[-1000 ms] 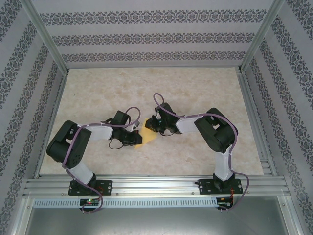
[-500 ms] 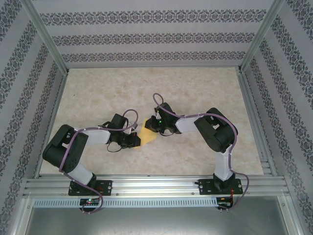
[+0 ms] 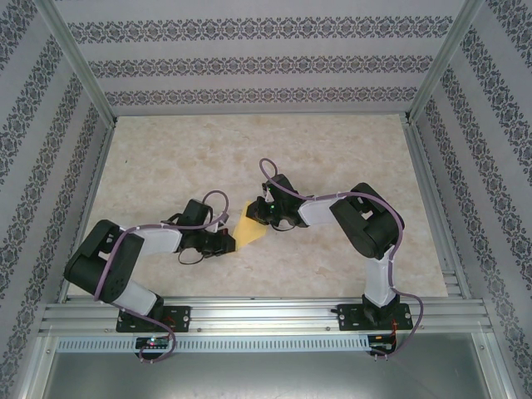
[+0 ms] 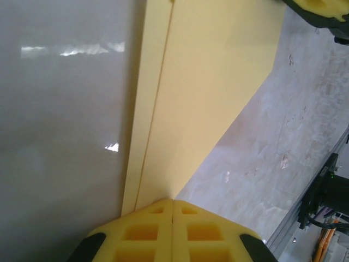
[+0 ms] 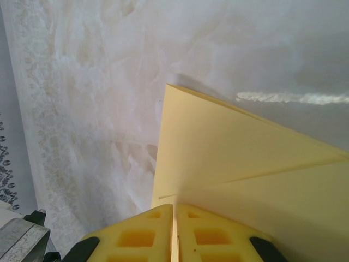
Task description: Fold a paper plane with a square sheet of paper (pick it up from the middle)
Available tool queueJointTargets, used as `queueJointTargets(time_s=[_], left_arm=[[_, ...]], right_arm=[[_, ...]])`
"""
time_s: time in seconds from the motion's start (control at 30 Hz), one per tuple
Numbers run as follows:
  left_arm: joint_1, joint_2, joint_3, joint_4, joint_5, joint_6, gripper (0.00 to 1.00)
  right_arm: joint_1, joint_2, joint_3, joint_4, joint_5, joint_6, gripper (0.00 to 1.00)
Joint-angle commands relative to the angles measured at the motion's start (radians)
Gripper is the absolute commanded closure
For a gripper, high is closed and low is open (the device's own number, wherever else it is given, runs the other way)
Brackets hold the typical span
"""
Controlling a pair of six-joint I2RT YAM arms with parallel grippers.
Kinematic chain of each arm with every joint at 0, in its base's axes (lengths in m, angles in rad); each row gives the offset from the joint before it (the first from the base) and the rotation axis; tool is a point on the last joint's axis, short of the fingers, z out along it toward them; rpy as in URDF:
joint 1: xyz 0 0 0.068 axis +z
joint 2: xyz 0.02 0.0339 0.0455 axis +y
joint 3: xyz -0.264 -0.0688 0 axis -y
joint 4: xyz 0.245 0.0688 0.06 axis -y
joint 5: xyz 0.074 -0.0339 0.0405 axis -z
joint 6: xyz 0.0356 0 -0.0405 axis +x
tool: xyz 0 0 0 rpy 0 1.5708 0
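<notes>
The yellow sheet of paper [image 3: 251,226] is folded into overlapping layers and lies stretched between my two grippers at the middle of the table. My left gripper [image 3: 230,241] is at its near-left end. In the left wrist view the jaws [image 4: 173,201] are shut, and the paper [image 4: 207,82] narrows to a corner right at their seam. My right gripper [image 3: 259,213] is at the far end. Its jaws [image 5: 174,206] are shut on an edge of the paper [image 5: 245,164], and a yellow sliver shows between them. No shape of a paper plane is in view.
The marbled beige tabletop [image 3: 332,150] spreads around the arms, with patterned walls on three sides. An aluminium rail [image 3: 266,314] runs along the near edge by the arm bases. The right gripper's yellow finger [image 4: 322,11] shows at the top right of the left wrist view.
My left arm has drawn back to the left and nearer, its gripper sliding to the paper's near-left corner. More of the paper now shows. The right arm has stayed still.
</notes>
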Motion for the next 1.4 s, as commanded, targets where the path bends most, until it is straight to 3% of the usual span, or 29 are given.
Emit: queueJointTargets(time_s=[0.0, 0.4, 0.5, 0.83, 0.93, 1.1, 1.27, 1.37], left_arm=[[0.014, -0.020, -0.072, -0.166, -0.033, -0.034, 0.93], [0.028, -0.299, 0.064, -0.326, -0.098, 0.009, 0.79], [0.030, -0.261, 0.114, -0.287, -0.070, 0.016, 0.78], [0.029, 0.077, 0.188, -0.099, 0.071, 0.035, 0.83], [0.029, 0.107, 0.166, -0.166, 0.019, 0.068, 0.87], [0.029, 0.102, 0.076, -0.218, -0.030, 0.076, 0.95], [0.029, -0.008, 0.016, -0.231, -0.018, 0.035, 0.91], [0.030, -0.097, 0.056, -0.325, -0.041, 0.041, 0.89]], right_arm=[[-0.011, 0.077, -0.036, -0.162, 0.086, -0.043, 0.88], [-0.002, 0.070, -0.025, -0.164, 0.066, -0.081, 0.88], [0.001, 0.070, -0.022, -0.175, 0.062, -0.091, 0.88], [0.014, 0.080, -0.006, -0.200, 0.061, -0.097, 0.88], [0.014, 0.078, -0.004, -0.201, 0.062, -0.096, 0.88], [0.013, 0.064, -0.003, -0.223, 0.069, -0.111, 0.87], [0.009, 0.058, 0.010, -0.236, 0.047, -0.149, 0.87], [0.007, 0.059, 0.041, -0.279, 0.038, -0.199, 0.88]])
